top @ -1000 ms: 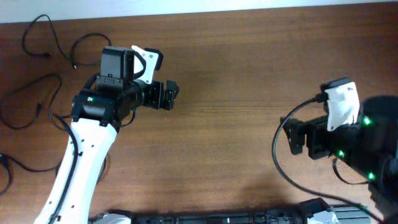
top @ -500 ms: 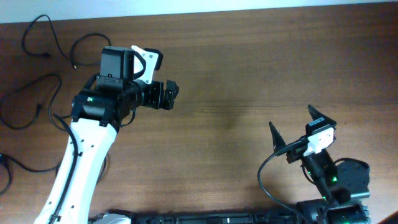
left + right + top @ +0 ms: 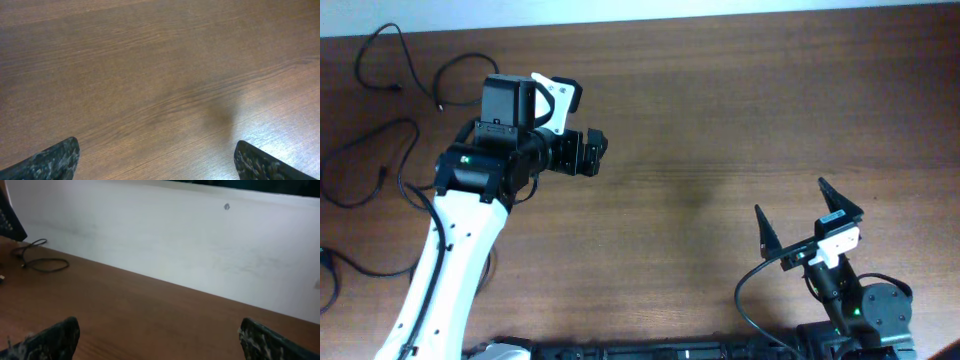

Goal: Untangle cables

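Observation:
Several thin black cables lie as separate loose loops at the table's far left: one at the back corner (image 3: 382, 50), one beside it (image 3: 455, 72), one further forward (image 3: 365, 160) and one at the left edge (image 3: 348, 266). My left gripper (image 3: 588, 152) is open and empty over bare wood, to the right of the cables; its wrist view (image 3: 157, 162) shows only wood between the fingertips. My right gripper (image 3: 802, 216) is open and empty at the front right, far from the cables. Its wrist view (image 3: 160, 340) shows one cable loop (image 3: 42, 262) far off to the left.
The wooden table (image 3: 720, 120) ends at a white wall (image 3: 200, 245) along its far edge. The left arm's white link (image 3: 450, 260) crosses the front left, next to the cables. The right arm's base (image 3: 865, 315) and its thick black wire (image 3: 745, 300) sit at the front right edge.
My right arm has come lower and turned at nearly the same spot, its fingers still open. The left arm and the cables have not moved.

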